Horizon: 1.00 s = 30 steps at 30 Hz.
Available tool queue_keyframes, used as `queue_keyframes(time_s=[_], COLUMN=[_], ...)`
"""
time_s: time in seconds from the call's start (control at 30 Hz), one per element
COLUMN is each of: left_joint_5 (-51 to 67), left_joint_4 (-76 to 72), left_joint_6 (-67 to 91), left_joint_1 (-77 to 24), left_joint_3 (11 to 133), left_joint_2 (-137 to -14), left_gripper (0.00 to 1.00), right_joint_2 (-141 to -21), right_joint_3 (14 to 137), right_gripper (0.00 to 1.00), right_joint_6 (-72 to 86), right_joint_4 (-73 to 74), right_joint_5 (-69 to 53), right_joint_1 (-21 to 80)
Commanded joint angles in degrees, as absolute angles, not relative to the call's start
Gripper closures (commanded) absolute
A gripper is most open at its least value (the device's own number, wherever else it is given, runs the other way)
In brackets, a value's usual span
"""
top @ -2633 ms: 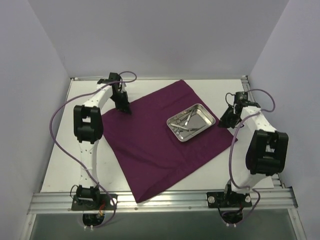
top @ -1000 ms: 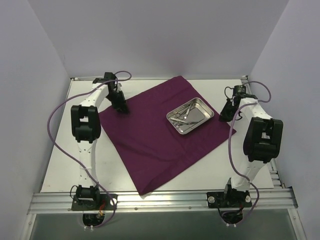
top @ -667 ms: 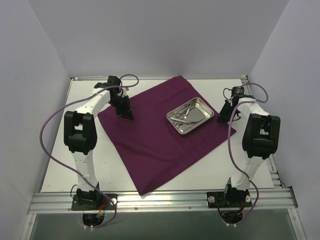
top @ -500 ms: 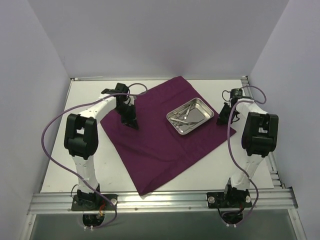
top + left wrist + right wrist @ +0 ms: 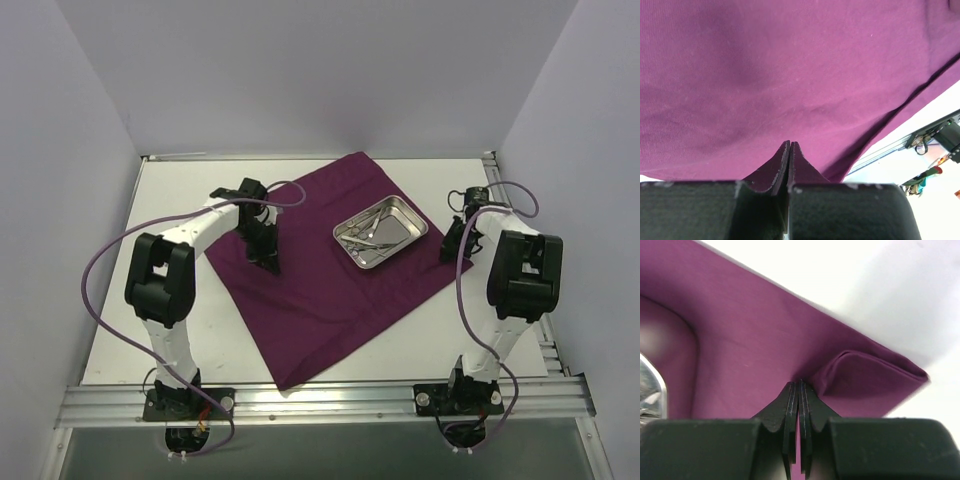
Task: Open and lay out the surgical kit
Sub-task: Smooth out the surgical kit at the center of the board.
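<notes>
- The cloth wrap (image 5: 330, 290) lies opened as a diamond on the table (image 5: 420, 340). The steel tray (image 5: 403, 228) sits on its far-right part, with the ring-handled instruments (image 5: 365, 240) still heaped inside.
- The left gripper (image 5: 270, 264) has its fingers pressed together with nothing between them. Its tips are low over the left half of the cloth; whether they touch it cannot be told.
- The right gripper (image 5: 799, 385) is also closed to a slit, its tips against the cloth beside a turned-over corner (image 5: 865, 375). The wrist view does not show whether any fabric is caught between them.
- The step in hand looks like flattening that right corner before anything leaves the tray.
  - The fold probably wants a low outward sweep, away from the tray and towards the bare table.
  - A sideways tug could drag the whole cloth and slide the tray with it.
  - The left tips could press down as an anchor — well apart from the tray — while the right arm works.
- Compared with the earliest frame, the left arm has swung in from the cloth's far-left edge towards its middle.
- The cloth and tray sit slightly further from the arm bases, while the right gripper has kept close to the right corner.
</notes>
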<state>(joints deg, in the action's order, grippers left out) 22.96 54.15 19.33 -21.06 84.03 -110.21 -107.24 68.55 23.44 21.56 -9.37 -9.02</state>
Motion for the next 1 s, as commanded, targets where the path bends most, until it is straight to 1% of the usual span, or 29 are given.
queue_keyframes(time_s=[0.0,0.13,0.17,0.2,0.27,0.3,0.4,0.43,0.5,0.53,0.57,0.6,0.7,0.8,0.97], left_joint_5=[23.0,23.9,24.3,24.8,25.2,25.1,23.4,23.2,24.3,24.5,24.0,23.5,23.4,23.2,23.3], left_joint_4=[54.8,56.1,56.8,57.0,57.0,56.8,55.9,55.6,55.0,55.5,55.7,55.8,55.5,55.7,56.2], left_joint_6=[16.4,14.4,13.9,13.0,12.6,12.6,14.1,14.7,15.2,15.2,15.3,15.3,15.2,15.3,15.5], left_joint_1=[-21.3,-22.0,-22.1,-22.2,-22.8,-23.1,-24.5,-24.9,-26.1,-26.6,-27.2,-28.4,-29.9,-30.8,-30.8], left_joint_3=[83.3,82.9,82.8,82.6,81.5,81.0,79.8,79.4,78.8,78.8,78.9,79.0,78.4,77.9,77.3], left_joint_2=[-106.4,-105.4,-105.4,-105.2,-104.5,-103.9,-102.4,-102.4,-102.7,-102.7,-102.6,-102.3,-100.6,-99.6,-98.0], left_gripper=[0.98,0.98,0.98,0.98,0.98,0.98,0.98,0.98,0.93,0.90,0.82,0.78,0.66,0.62,0.60], right_joint_2=[-103.3,-99.3,-98.7,-97.3,-95.7,-93.0,-89.2,-89.4,-91.6,-93.8,-95.0,-97.5,-100.9,-105.2,-110.7], right_joint_3=[66.9,66.1,66.1,66.0,65.0,64.8,66.5,67.6,71.1,72.1,73.2,76.0,79.0,81.0,84.3], right_gripper=[1.00,1.00,1.00,1.00,1.00,1.00,1.00,0.98,0.77,0.70,0.63,0.62,0.61,0.59,0.57], right_joint_6=[22.3,22.7,22.8,22.9,22.5,22.4,20.7,20.5,20.6,20.3,20.5,21.1,22.2,24.3,26.8], right_joint_4=[27.8,32.6,36.3,38.0,43.1,44.5,43.7,42.9,41.8,41.2,40.7,40.8,40.6,40.7,41.5], right_joint_5=[-4.3,-0.9,-0.2,3.2,3.2,2.3,-2.8,-5.3,-5.4,-7.1,-6.9,-6.1,-3.8,-2.3,1.9], right_joint_1=[-10.5,-13.3,-14.1,-16.2,-18.4,-19.3,-20.0,-19.4,-17.8,-17.4,-16.9,-16.7,-15.3,-13.8,-10.8])
